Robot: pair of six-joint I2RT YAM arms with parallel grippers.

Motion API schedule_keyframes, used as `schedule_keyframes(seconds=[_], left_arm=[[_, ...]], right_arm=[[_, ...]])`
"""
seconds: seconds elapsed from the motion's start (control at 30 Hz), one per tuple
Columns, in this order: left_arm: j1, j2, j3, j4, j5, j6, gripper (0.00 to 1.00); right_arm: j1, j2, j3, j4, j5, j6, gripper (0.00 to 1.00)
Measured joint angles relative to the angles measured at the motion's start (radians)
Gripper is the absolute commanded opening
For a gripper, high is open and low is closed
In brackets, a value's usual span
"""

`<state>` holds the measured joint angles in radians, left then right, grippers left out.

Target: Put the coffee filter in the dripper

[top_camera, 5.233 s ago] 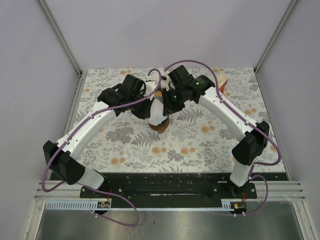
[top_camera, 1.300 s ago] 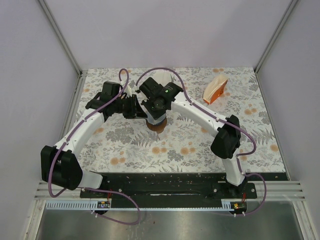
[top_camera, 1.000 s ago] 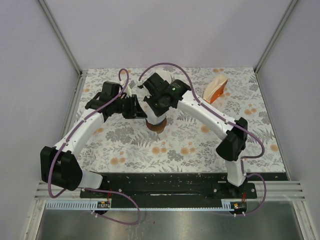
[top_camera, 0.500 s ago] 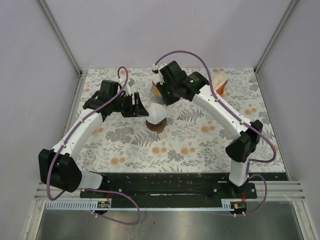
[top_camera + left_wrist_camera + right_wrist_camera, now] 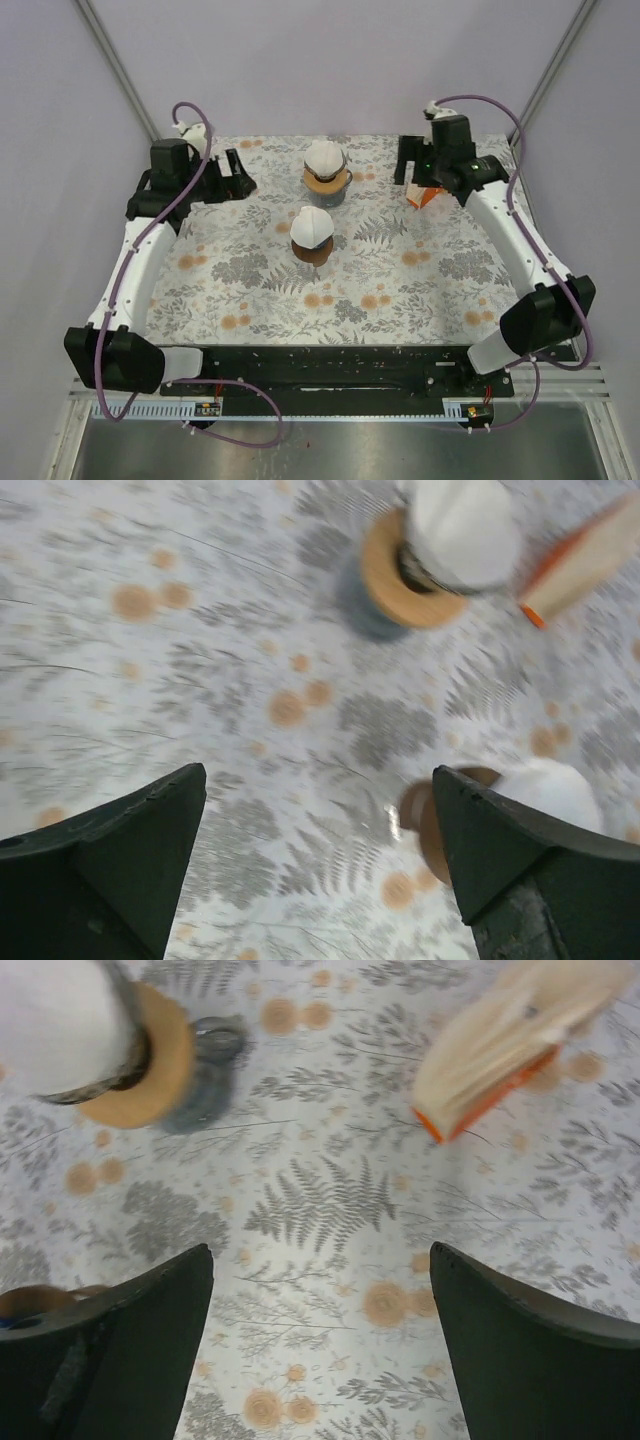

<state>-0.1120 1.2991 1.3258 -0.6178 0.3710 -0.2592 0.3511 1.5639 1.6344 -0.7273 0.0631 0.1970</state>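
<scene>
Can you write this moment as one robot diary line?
left gripper: open, empty | right gripper: open, empty | white paper filter: in wooden-collared dripper on grey mug | orange filter pack: near right gripper

Pale lilac walls with metal corner posts enclose a floral-patterned counter, evenly lit.
</scene>
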Motion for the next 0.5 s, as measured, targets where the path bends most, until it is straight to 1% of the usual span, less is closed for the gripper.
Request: schedule_keyframes(seconds=[0.07,0.13,0.27,0.4,0.5], left_arm=[[0.045,-0.028,-0.034,0.066,-0.098,0.021,0.99],[0.083,-0.058,-0.087,0.134,-0.212,0.051,0.99],[0.13,-0.072,-0.209,0.307,-0.416,0.127,0.99],[0.166,-0.063,-0.345,0.461,-0.569,0.203,0.99],[0.189,-0.028,-0.428,0.566,-0.642,0.245,0.99]], right_arm=[[-0.06,-0.055,-0.111,0.068,0.026,0.016,0.99],[-0.147,-0.101,-0.217,0.141,0.06,0.03,0.99],[-0.237,-0.186,-0.417,0.298,0.151,0.031,1.0],[-0.256,-0.233,-0.57,0.47,0.278,0.01,0.99],[-0.256,-0.252,-0.715,0.662,0.37,-0.011,1.0]])
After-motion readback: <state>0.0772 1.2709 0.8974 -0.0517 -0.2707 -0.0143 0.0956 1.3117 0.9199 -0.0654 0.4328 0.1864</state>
